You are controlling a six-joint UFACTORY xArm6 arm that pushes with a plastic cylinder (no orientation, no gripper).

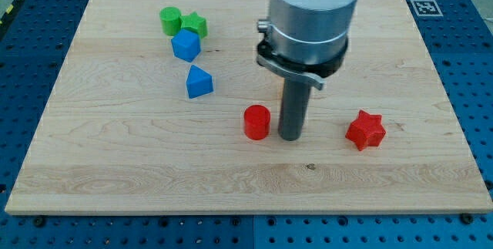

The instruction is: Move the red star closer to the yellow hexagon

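One red star (365, 129) sits toward the board's (115, 164) right, well apart from my tip (290, 137), a bare rod holding nothing, just right of the red cylinder (256, 122).

Wooden board (115, 172) lay on a blue pegboard table (23, 18). Landmark: red cylinder (256, 122), near board centre. Blue triangular block (199, 82) sat up and to the view's left of it. Farther the same way: blue cube (186, 46), then green star (194, 25) and green cylinder (170, 20), clustered, touching or nearly so.
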